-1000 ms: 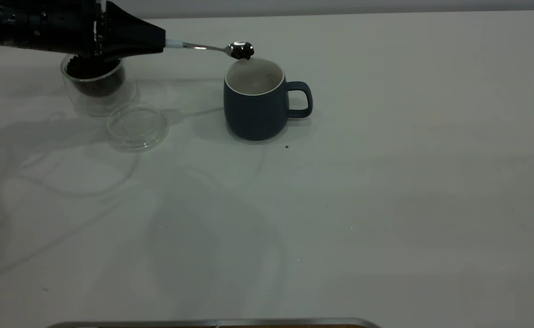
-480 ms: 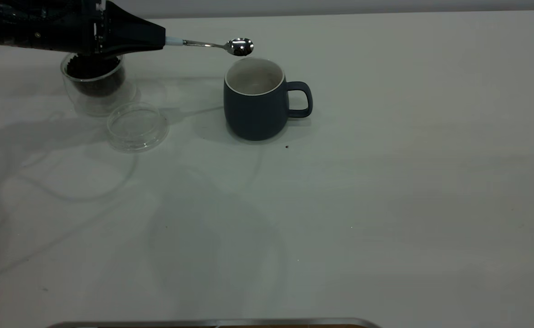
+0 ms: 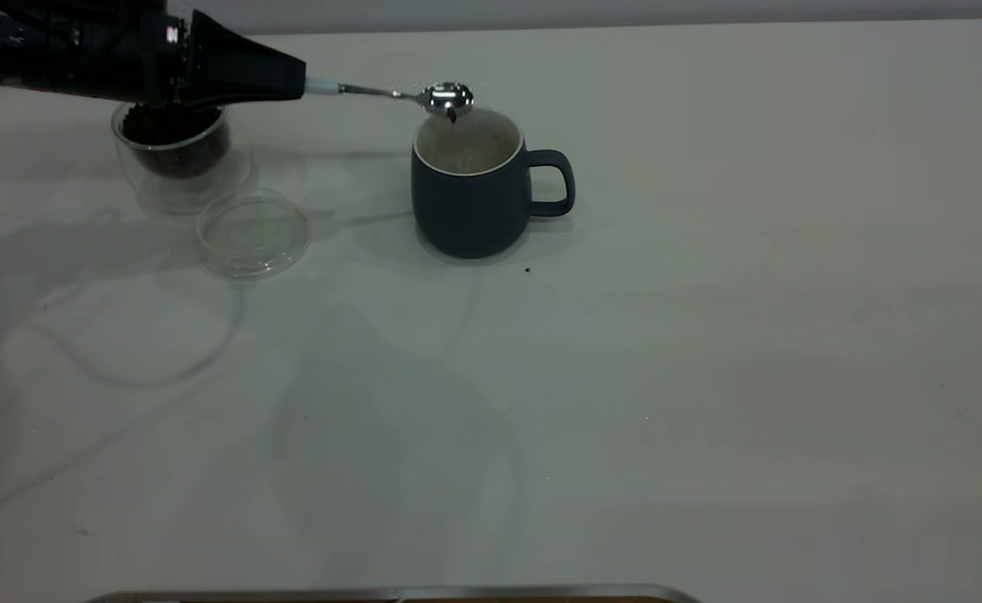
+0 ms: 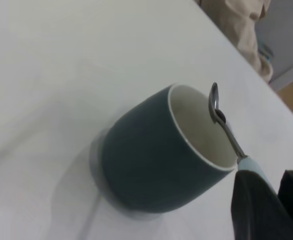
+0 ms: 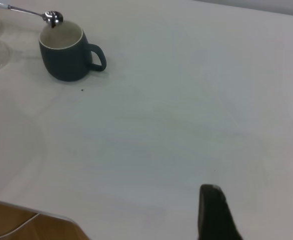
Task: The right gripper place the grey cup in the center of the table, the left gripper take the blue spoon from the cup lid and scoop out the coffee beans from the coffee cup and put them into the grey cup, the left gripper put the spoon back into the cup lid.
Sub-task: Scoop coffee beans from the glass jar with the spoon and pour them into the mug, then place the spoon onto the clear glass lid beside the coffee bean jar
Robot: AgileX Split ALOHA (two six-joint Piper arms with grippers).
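Observation:
The grey cup (image 3: 470, 201) stands upright near the table's middle, handle toward the right. My left gripper (image 3: 290, 81) is shut on the blue handle of the spoon (image 3: 447, 98), whose metal bowl hangs just over the cup's rim with one dark bean at its lower edge. The left wrist view shows the spoon (image 4: 221, 120) tipped on edge above the cup's (image 4: 151, 155) white inside. The glass coffee cup (image 3: 174, 151) with beans sits under the left arm, and the clear lid (image 3: 252, 232) lies empty in front of it. My right gripper (image 5: 259, 212) is open and empty, far from the cup (image 5: 66, 52).
One loose bean (image 3: 528, 270) lies on the table just in front of the grey cup. The white table (image 3: 709, 377) stretches wide to the right and front. A metal edge (image 3: 390, 595) runs along the near side.
The heap of beans seen on the spoon a second ago is gone. The spoon bowl has tipped and shifted slightly right and down over the grey cup. The right arm has not moved.

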